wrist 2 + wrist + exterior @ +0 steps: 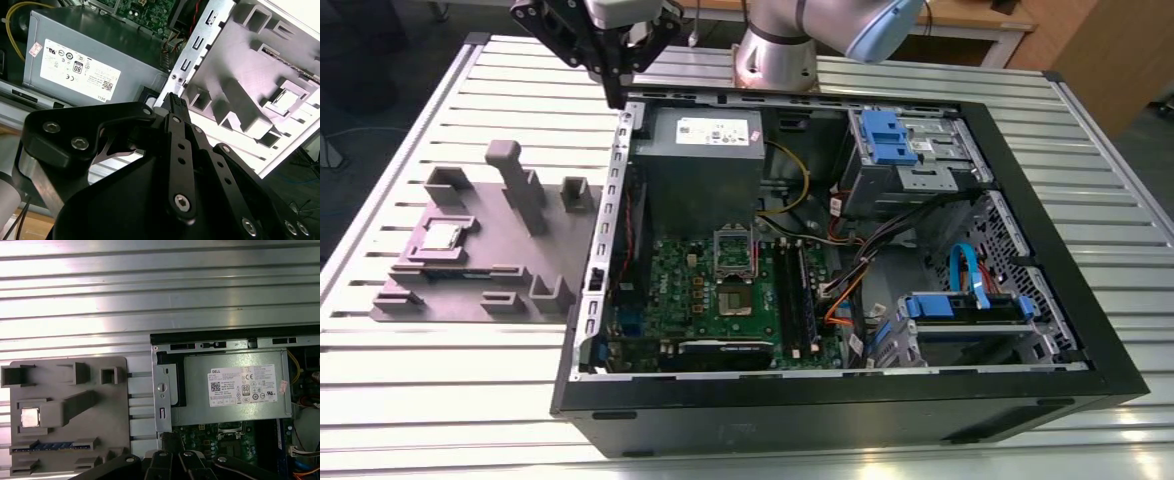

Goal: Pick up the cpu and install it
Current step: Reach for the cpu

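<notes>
The cpu (444, 235) is a small silvery square lying flat in a recess of the grey fixture (520, 265), at the exterior view's left of the open computer case. It also shows in the first wrist view as the cpu (30, 417) and in the second wrist view as the cpu (289, 100). My gripper (615, 95) hangs high over the case's far left corner, well away from the cpu. Its black fingers (177, 107) lie together, shut on nothing. The green motherboard (720, 295) with its metal-framed socket (735, 300) lies inside the case.
The black case (1067, 300) lies open on a slatted metal table (414, 100). Inside are a grey power supply (700, 150), blue drive bays (894, 135) and loose cables (854, 270). Tall grey posts (520, 185) rise from the fixture. The arm's base (774, 55) stands behind the case.
</notes>
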`<action>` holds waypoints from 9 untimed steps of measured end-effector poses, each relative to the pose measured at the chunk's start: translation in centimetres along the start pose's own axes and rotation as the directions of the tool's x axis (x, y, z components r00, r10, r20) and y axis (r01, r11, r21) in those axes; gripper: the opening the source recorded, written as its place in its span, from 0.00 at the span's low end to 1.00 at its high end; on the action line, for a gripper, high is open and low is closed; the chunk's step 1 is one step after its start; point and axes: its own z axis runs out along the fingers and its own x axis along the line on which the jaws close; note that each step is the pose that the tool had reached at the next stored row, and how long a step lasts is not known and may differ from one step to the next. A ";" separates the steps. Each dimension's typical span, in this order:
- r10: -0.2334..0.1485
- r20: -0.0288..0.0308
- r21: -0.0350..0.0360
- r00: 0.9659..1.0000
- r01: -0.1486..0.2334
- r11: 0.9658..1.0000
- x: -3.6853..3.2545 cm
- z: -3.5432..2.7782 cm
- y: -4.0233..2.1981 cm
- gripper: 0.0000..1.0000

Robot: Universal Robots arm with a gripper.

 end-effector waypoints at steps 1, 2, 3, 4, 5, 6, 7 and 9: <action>0.000 0.000 0.000 1.000 0.000 1.000 0.05 0.00 0.00 0.10; 0.000 0.000 0.000 1.000 0.000 1.000 0.10 0.00 -0.01 0.10; 0.000 0.000 0.000 1.000 0.000 1.000 0.14 0.00 -0.01 0.10; 0.000 0.000 0.000 1.000 0.000 1.000 0.18 0.00 -0.01 0.10; 0.000 0.000 0.000 1.000 0.000 1.000 0.23 0.00 -0.02 0.10; 0.000 0.000 0.000 1.000 0.000 1.000 0.28 0.00 -0.02 0.10; 0.000 0.000 0.000 1.000 0.000 1.000 0.31 0.00 -0.02 0.10; 0.000 0.000 0.000 1.000 0.000 1.000 0.40 0.00 -0.03 0.10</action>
